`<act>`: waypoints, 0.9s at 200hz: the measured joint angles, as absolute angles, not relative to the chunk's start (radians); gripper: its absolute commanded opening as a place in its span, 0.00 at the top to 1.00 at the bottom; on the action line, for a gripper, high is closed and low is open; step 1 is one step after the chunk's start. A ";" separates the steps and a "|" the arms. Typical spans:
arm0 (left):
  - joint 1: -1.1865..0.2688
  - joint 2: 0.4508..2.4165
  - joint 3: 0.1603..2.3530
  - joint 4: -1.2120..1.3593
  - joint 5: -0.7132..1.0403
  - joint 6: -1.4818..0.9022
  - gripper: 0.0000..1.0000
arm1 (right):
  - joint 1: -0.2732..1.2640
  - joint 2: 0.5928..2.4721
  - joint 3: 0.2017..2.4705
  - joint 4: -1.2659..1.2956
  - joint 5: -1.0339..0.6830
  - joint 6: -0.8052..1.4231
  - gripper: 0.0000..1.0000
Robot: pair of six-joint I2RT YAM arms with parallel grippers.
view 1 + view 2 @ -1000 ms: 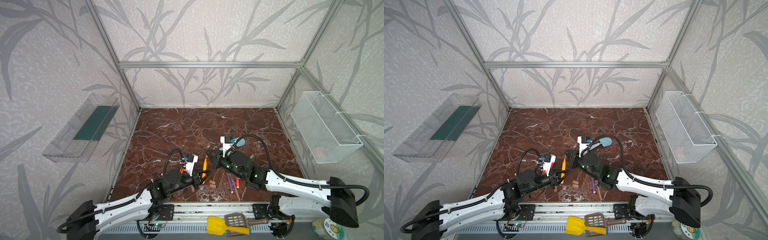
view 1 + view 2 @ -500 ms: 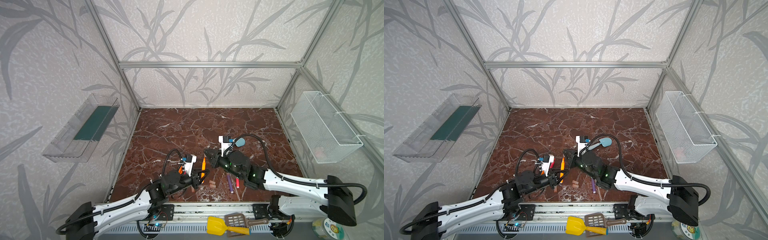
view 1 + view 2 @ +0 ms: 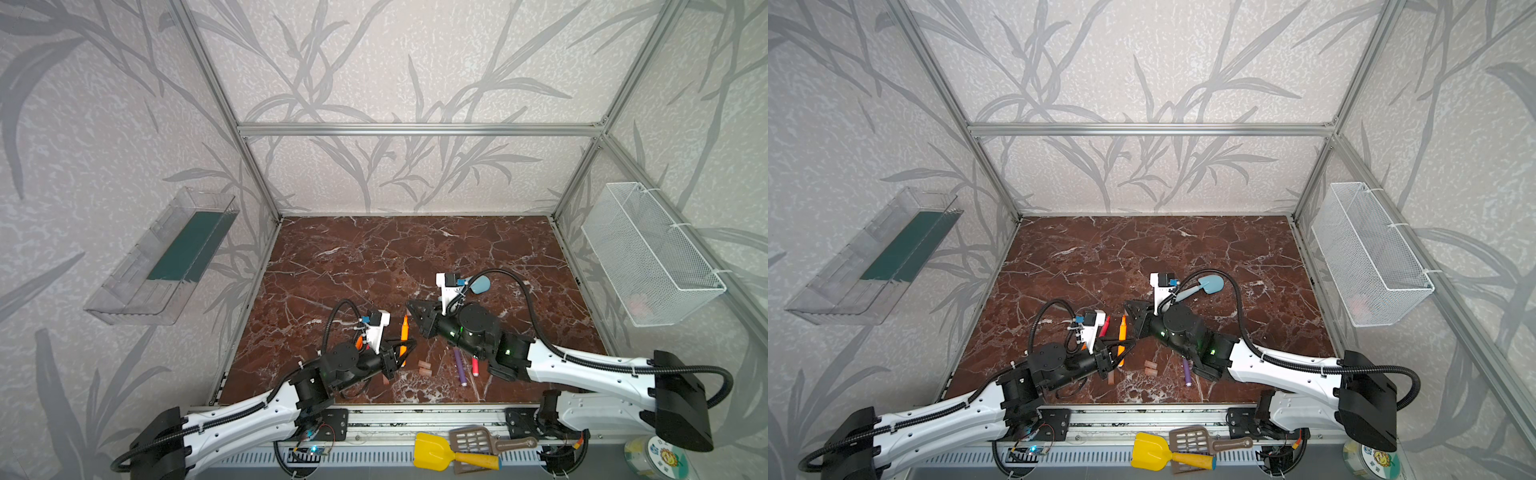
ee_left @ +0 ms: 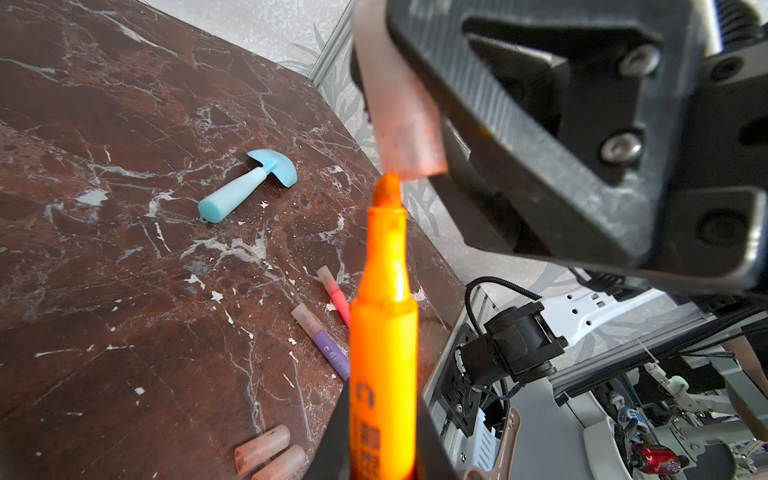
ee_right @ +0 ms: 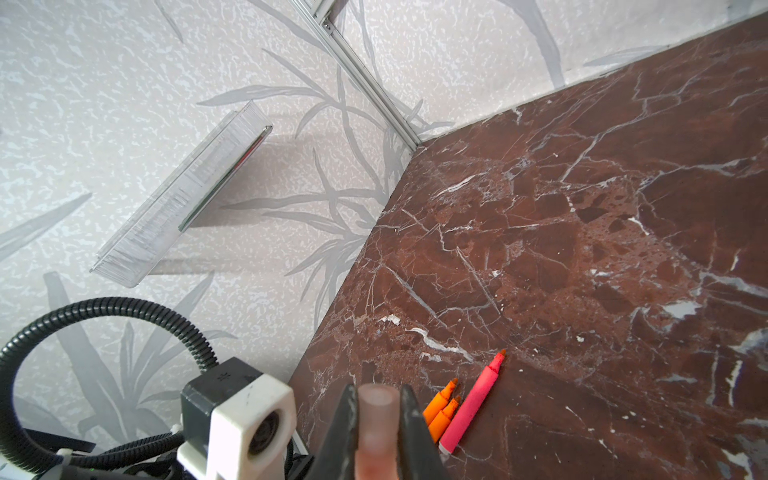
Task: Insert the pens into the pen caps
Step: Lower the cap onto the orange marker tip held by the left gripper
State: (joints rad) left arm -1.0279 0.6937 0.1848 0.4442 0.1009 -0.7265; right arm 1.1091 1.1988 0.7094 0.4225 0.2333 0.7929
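I see an orange pen and a pinkish cap. The floor — red-brown marble, white veins; the shovel light blue.

White arm links, black joints, ribbed black cables, white wrist cameras, screw-studded black fingers

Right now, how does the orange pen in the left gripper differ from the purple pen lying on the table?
Hold: the orange pen is clamped in the left gripper, raised off the table; the purple pen lies flat on it, untouched.
Tip: the orange pen's is bare, close to the loose cap in the right gripper; the purple pen's tip sits inside its own cap.
Shared: the same slim marker shape.
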 measured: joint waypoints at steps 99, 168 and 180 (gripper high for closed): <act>-1.028 0.692 0.185 0.444 0.106 -0.727 1.00 | 1.109 1.225 0.742 0.442 0.248 0.767 1.00; -1.028 0.685 0.185 0.441 0.106 -0.727 1.00 | 1.114 1.226 0.707 0.460 0.217 0.793 1.00; -1.028 0.685 0.185 0.441 0.106 -0.727 1.00 | 1.118 1.226 0.706 0.467 0.215 0.796 1.00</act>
State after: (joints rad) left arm -1.0279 0.6846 0.1848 0.4412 0.1062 -0.7265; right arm 1.1183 1.2263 0.7063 0.4667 0.2153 0.7959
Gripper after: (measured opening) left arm 0.167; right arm 0.153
